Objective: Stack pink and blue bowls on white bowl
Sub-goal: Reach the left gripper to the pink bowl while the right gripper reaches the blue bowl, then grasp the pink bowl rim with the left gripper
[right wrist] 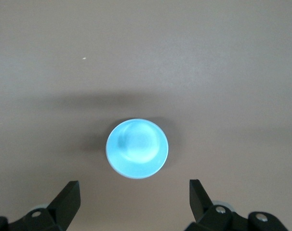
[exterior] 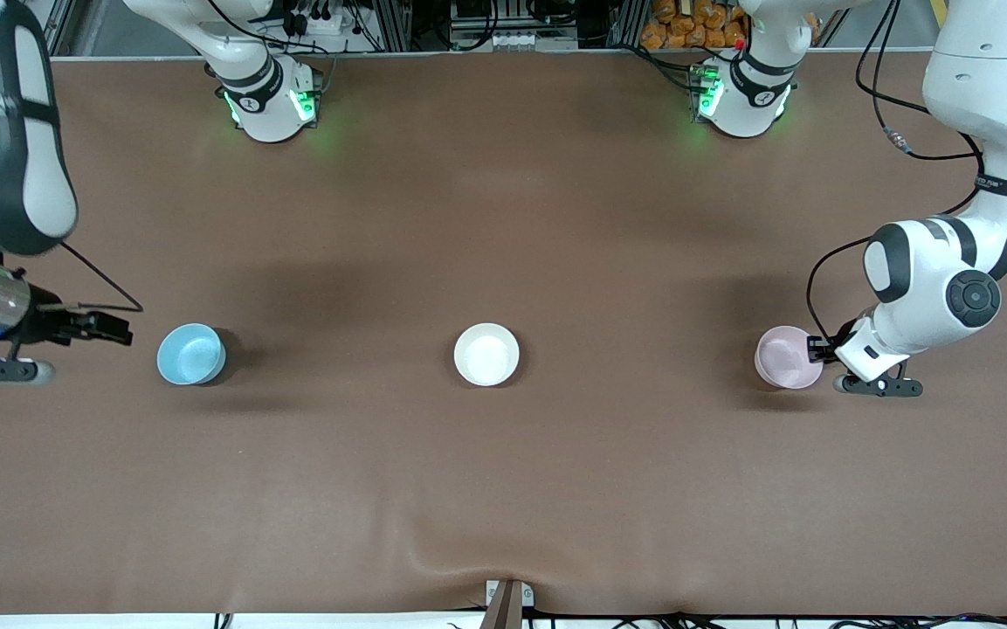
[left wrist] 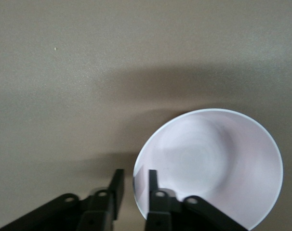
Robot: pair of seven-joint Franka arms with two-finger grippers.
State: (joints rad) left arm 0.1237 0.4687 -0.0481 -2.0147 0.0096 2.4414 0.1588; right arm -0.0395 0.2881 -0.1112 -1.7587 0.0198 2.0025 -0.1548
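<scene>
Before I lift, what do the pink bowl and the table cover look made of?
Pink bowl: probably smooth plastic or glazed ceramic, given its thin even rim and soft sheen; can't tell which. Table cover: matte brown sheet, likely fabric or paper, rippling at the camera-side edge.

Both arms (exterior: 948, 288) are glossy white with rounded shells and dark grey bands at the joints. Each base (exterior: 269, 98) glows green (a small round mark sits on its collar). Black cables (exterior: 892, 131) loop along the left arm. The left gripper (left wrist: 135, 190) and the right gripper (right wrist: 134, 201) have flat black fingers with round screws at their roots.
</scene>
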